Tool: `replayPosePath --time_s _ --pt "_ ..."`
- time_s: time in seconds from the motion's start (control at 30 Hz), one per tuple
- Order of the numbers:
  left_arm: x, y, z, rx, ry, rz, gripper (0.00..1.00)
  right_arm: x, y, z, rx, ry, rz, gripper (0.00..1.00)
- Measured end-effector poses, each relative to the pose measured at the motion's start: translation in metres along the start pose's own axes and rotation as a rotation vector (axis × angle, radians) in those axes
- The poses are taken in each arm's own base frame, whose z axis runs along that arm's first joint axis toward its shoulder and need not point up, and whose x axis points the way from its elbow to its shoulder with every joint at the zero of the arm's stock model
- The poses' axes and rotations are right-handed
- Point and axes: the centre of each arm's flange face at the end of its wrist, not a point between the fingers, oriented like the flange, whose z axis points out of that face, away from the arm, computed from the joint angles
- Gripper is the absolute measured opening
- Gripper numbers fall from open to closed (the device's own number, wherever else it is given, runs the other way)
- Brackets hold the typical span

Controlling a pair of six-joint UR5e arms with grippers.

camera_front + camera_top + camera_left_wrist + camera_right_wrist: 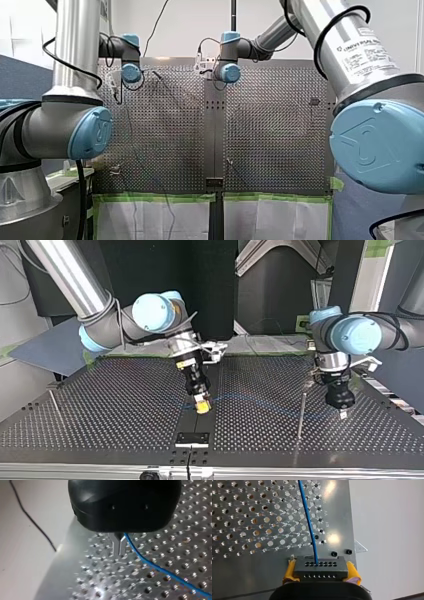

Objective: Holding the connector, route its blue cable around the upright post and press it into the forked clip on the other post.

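Right gripper (pixel 320 571) clamped on grey connector (pixel 319 567), long axis across the jaws, blue cable (pixel 308 522) leaving its face straight ahead

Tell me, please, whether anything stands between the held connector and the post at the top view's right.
Nothing visible does: between the connector and the post lies only perforated table, with the blue cable running across it.

Losing the blue cable (pixel 308 517) past the edge ahead of my right gripper (pixel 321 572); half-hiding the connector (pixel 320 566) behind its housing; swallowing the cable's other stretch behind my left gripper (pixel 119 552).
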Motion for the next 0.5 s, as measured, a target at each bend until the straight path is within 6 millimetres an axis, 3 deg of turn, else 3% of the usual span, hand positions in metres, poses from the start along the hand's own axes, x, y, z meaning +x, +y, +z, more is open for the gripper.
replayPosePath --time_s 0.23,0.5 --pt "0.018 -0.006 0.011 0.047 0.036 0.004 0.0 0.0 0.0 0.01 -0.003 0.005 0.0 0.0" --pt "0.035 0.001 0.02 0.058 0.064 -0.015 0.0 -0.009 0.004 0.016 -0.018 -0.001 -0.002 0.0"
